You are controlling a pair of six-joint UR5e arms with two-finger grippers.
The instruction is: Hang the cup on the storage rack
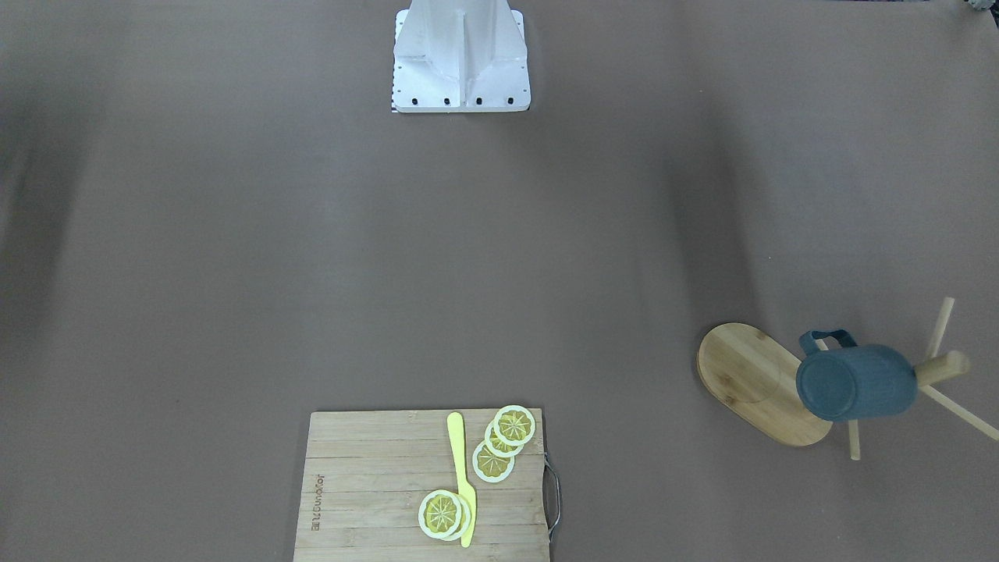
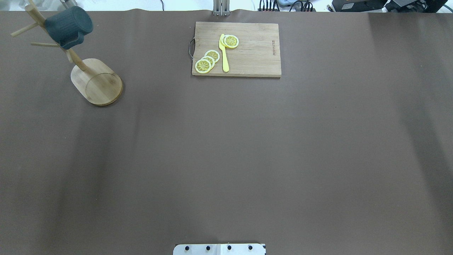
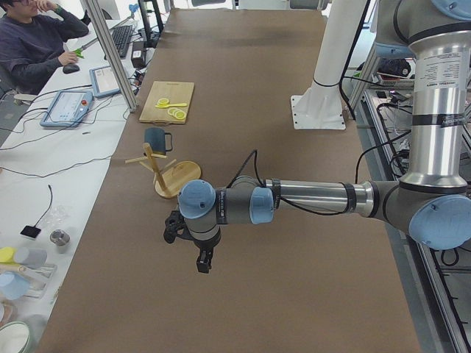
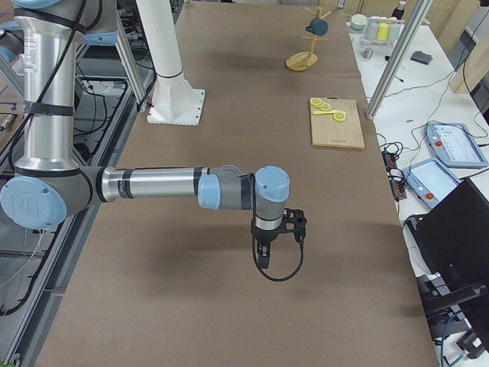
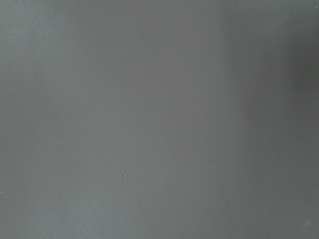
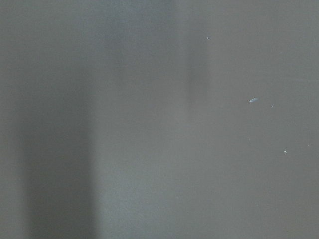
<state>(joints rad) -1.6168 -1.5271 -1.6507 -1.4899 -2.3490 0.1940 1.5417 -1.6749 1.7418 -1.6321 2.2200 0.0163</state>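
The dark teal cup (image 1: 855, 382) hangs by its handle on a peg of the bamboo storage rack (image 1: 749, 378), bottom outward. Both also show in the overhead view, the cup (image 2: 69, 26) and the rack (image 2: 101, 83) at the far left corner. My left gripper (image 3: 204, 261) shows only in the exterior left view, hovering over bare table well short of the rack (image 3: 176, 180); I cannot tell if it is open or shut. My right gripper (image 4: 262, 256) shows only in the exterior right view, far from the cup (image 4: 317, 27); I cannot tell its state.
A wooden cutting board (image 2: 247, 53) with lemon slices (image 2: 207, 61) and a yellow knife (image 2: 224, 53) lies at the far middle of the table. The robot's white base (image 1: 460, 58) stands at the near edge. Both wrist views show only brown table cover.
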